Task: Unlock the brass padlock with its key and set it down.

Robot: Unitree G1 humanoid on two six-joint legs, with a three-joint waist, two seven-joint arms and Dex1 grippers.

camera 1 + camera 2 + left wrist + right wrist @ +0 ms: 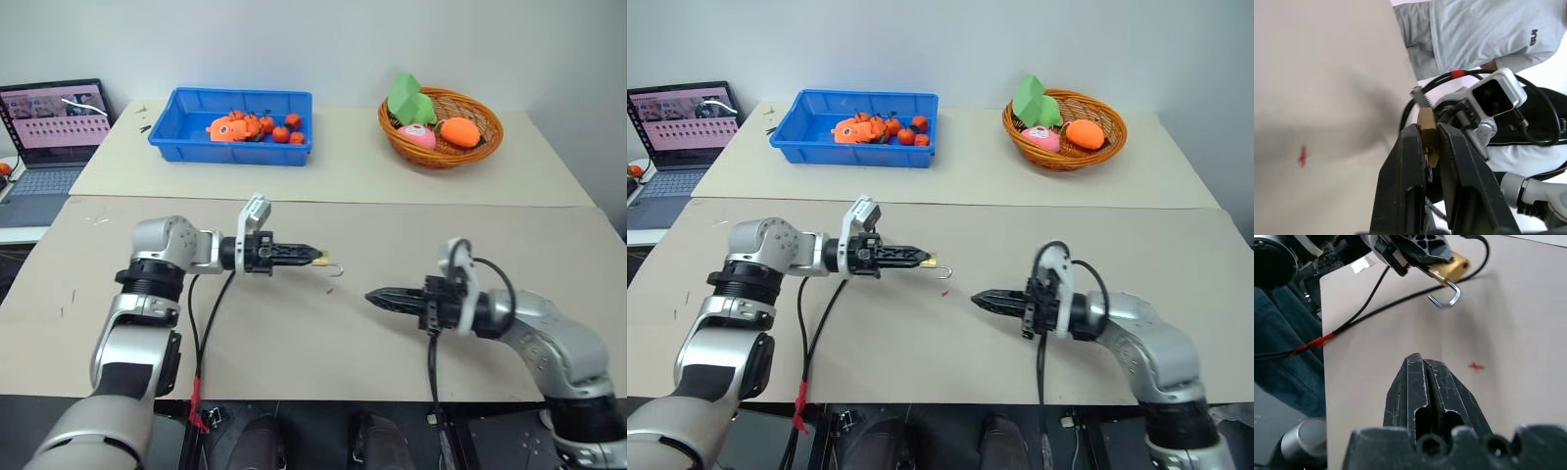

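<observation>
**Padlock open in my left claw**

While my left gripper is clamping the brass padlock above the table's middle, shackle hanging unlatched, my right gripper is hovering nearby, fingers pressed together; bare tabletop is lying between them.

You look over a beige table with a second beige table butted against its far edge, and a plain pale wall rises behind them. On the far table you have a blue tray of small orange and red toys and a woven basket of soft toys. At the left an open laptop sits on a lower desk, and the light is even and soft.
</observation>
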